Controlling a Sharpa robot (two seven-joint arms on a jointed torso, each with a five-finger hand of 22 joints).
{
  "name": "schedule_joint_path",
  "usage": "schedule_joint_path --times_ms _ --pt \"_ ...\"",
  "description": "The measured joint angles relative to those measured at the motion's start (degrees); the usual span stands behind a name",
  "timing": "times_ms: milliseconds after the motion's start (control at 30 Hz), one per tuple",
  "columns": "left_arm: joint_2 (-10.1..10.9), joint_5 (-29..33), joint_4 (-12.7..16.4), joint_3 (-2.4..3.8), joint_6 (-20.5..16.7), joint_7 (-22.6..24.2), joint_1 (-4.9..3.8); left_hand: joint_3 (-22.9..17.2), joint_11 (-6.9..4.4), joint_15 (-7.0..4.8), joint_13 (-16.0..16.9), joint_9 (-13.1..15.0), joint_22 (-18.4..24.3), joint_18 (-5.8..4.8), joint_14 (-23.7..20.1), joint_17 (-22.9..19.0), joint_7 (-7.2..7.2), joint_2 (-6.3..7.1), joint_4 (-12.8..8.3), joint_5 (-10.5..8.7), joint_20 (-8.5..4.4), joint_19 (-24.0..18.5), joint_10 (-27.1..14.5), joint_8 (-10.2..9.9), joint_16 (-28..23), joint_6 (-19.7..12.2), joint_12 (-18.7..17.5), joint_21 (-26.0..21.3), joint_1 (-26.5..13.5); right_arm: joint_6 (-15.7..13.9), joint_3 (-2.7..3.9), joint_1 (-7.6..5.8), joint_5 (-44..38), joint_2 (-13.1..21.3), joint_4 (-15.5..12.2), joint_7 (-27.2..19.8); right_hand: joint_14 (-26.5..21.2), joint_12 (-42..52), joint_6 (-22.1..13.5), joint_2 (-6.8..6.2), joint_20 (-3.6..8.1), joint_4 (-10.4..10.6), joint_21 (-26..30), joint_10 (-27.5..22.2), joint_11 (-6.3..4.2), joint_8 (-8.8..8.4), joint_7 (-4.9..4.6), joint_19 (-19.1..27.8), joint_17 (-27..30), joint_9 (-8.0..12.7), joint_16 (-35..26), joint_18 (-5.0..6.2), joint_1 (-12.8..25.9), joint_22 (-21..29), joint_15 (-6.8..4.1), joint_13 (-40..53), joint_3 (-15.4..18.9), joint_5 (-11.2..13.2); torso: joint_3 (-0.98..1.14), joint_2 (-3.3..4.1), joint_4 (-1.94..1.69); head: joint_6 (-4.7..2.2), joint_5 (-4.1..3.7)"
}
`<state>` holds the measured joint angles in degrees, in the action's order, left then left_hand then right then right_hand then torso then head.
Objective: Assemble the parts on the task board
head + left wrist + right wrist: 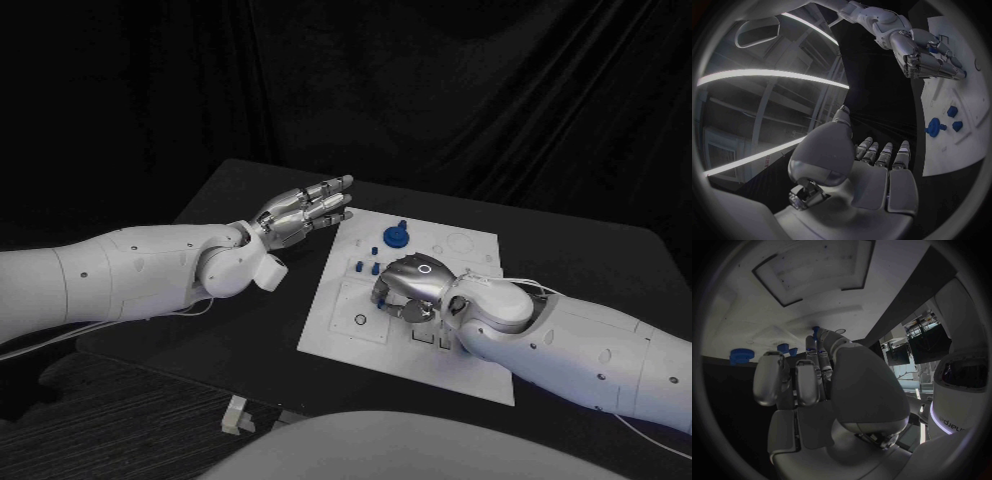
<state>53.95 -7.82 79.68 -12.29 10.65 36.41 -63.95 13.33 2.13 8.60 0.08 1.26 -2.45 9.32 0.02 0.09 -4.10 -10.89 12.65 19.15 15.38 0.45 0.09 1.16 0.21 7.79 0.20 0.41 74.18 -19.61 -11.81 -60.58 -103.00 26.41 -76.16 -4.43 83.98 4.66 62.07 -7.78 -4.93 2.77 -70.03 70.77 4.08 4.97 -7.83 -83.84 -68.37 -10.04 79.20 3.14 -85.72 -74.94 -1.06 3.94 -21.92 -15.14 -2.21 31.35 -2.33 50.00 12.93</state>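
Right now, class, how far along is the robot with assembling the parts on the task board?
Early stage, it seems. Nothing looks plainly assembled: a large blue part and small blue pieces stand loose on the task board. In hand: the right hand is down on the board, fingers at a blue part. The left hand hovers open beside the board. Whether that part is gripped is unclear.

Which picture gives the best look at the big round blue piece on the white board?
The head view: the big round blue part sits unobstructed near the task board's far edge. The left wrist view shows it sideways and small; the right wrist view shows it at the board's edge.
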Motion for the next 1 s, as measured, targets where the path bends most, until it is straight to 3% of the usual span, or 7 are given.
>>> schedule_joint_path --times_ms 200,400,500,700,800,867,1000 --pt "-0.03 0.00 -0.11 0.00 0.15 -0.09 0.02 0.00 0.00 0.00 0.00 0.00 0.00 0.00 0.00 0.00 0.00 0.00 0.00 0.00 0.00 0.00 0.00 0.00 0.00 0.00 0.00 0.00 0.00 0.32 0.02 0.03 0.00 0.00 0.06 0.04 0.00 -0.43 -1.41 -0.55 -0.21 0.23 0.46 -1.62 0.21 -0.83 0.00 0.21 0.40 0.29 0.00 0.00 0.56 0.00 0.00 -0.03 -0.24 0.92 0.00 0.00 -0.01 0.00 -0.25" --pt "-0.05 0.00 -0.19 0.00 0.27 -0.16 0.04 0.00 0.00 0.00 0.01 0.00 0.00 0.00 0.00 0.01 0.00 0.00 0.00 0.00 0.00 0.00 0.00 0.00 0.00 0.00 0.00 0.00 0.00 1.23 -0.10 0.24 -0.03 0.20 0.13 0.22 0.00 -0.90 -6.93 -2.20 0.20 1.05 2.69 -7.69 0.72 -1.32 0.59 1.05 2.27 1.63 -1.12 0.93 2.21 0.01 0.00 -0.26 0.11 4.21 0.00 0.00 0.00 0.00 -0.63" --pt "-0.06 0.00 -0.23 0.00 0.32 -0.18 0.05 0.00 0.00 0.00 0.01 0.00 0.00 0.00 0.00 0.00 0.00 -0.18 0.00 0.00 0.00 0.00 0.00 0.23 0.00 0.00 0.00 0.00 -0.18 1.46 -0.09 0.24 -0.04 0.52 0.07 0.38 0.00 -0.90 -11.29 -2.28 0.11 1.63 3.86 -13.26 1.23 -1.32 2.93 1.54 3.06 2.92 -1.74 0.92 2.86 0.01 0.00 -0.25 1.86 5.71 0.01 0.00 0.01 0.00 -0.64" --pt "-0.05 0.00 -0.30 0.00 0.36 -0.22 0.06 0.00 0.00 0.00 0.01 0.00 0.00 0.00 0.00 -0.03 0.00 -0.23 0.00 0.00 0.00 0.00 0.00 0.24 0.00 0.00 0.00 0.00 -0.23 1.42 0.00 0.22 -0.04 1.64 -0.96 0.90 0.00 -0.23 -14.72 -2.23 0.09 2.25 5.69 -19.52 1.47 -1.32 4.43 1.97 4.08 4.58 -2.22 0.92 2.88 0.01 0.00 -0.25 7.31 7.22 0.01 -0.02 0.02 0.00 -0.60" --pt "0.02 0.00 -0.28 0.00 0.38 -0.24 0.06 0.00 0.00 0.00 0.02 0.00 0.00 0.00 0.00 -0.04 0.00 -0.23 0.00 0.00 0.00 0.00 0.00 0.24 0.00 0.00 0.00 0.00 -0.23 1.03 -0.11 -0.06 -0.04 2.85 -2.08 1.22 -1.17 -0.04 -19.31 -3.07 -0.42 7.00 8.67 -24.17 1.83 -1.32 5.20 3.49 5.93 5.81 -3.51 1.84 2.14 0.01 0.26 -0.19 12.83 9.11 0.01 -0.03 0.01 0.00 -0.85" --pt "0.09 0.00 -0.23 0.00 0.39 -0.25 0.07 0.00 0.00 0.00 0.00 0.00 -0.04 0.00 0.00 -0.04 0.00 -0.23 0.00 0.00 0.00 0.00 0.00 0.24 0.00 0.00 0.00 0.00 -0.23 0.34 -0.19 -0.63 -0.04 3.87 -2.92 1.33 -1.40 0.94 -19.36 -4.79 -0.51 12.72 9.14 -25.59 2.04 -1.32 4.85 3.59 5.99 6.05 -3.52 1.84 1.45 0.02 0.44 -0.09 15.39 9.71 0.01 -0.03 0.01 0.00 -0.90" --pt "0.25 0.00 -0.18 0.00 0.40 -0.30 0.07 0.00 0.00 0.00 -0.02 -0.01 -0.05 0.00 0.00 -0.04 0.00 -0.23 0.00 0.00 0.00 0.00 0.00 0.24 0.00 0.00 0.00 0.00 -0.23 -2.38 -0.21 -3.58 0.41 6.53 -4.77 1.42 -1.40 1.85 -17.78 -5.98 -0.51 14.23 9.13 -26.31 1.75 -0.91 4.62 3.59 5.40 6.04 -3.09 1.84 3.13 0.02 0.44 -0.10 16.76 10.31 0.02 -0.03 0.01 0.00 -0.96"
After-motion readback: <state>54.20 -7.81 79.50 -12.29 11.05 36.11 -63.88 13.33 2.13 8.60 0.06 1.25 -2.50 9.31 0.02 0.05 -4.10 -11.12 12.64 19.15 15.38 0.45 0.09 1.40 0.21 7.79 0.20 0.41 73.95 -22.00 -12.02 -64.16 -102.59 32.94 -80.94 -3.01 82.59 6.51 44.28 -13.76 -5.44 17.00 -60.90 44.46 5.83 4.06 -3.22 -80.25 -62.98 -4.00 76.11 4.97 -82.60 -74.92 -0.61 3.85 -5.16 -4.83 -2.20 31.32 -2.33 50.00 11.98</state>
